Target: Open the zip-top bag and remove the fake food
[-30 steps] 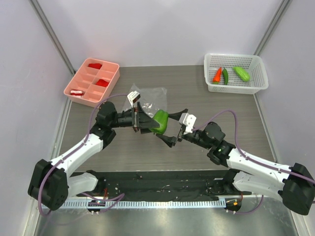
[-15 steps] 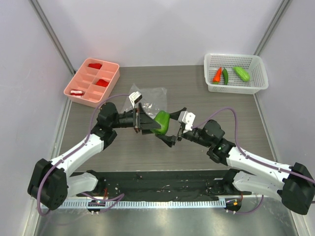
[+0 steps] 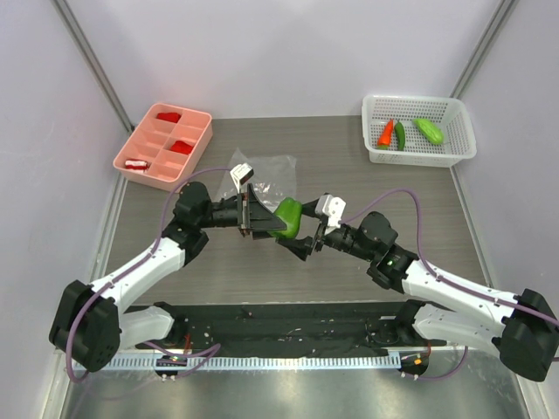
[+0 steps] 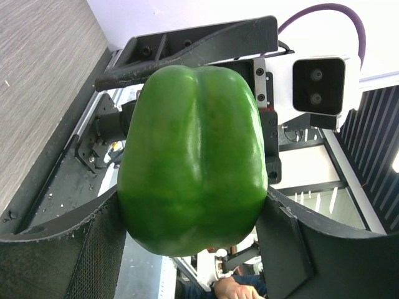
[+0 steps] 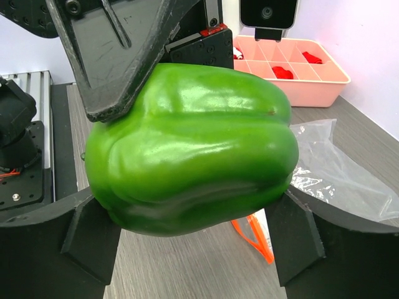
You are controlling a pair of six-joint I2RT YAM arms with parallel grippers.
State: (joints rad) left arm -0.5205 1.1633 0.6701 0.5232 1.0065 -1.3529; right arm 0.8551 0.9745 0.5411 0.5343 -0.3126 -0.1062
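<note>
The green bell pepper (image 3: 286,216) is glossy, stubby and lobed. It hangs in the air above the table (image 3: 419,188), in front of the zip-top bag (image 3: 269,168). My left gripper (image 4: 193,205) clamps it. My right gripper (image 5: 190,199) has narrowed around it since 1 second ago; I cannot tell whether it grips.

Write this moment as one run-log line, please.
phase: handover | left gripper: holds bell pepper | right gripper: around it, grip unclear | zip-top bag: on table
</note>
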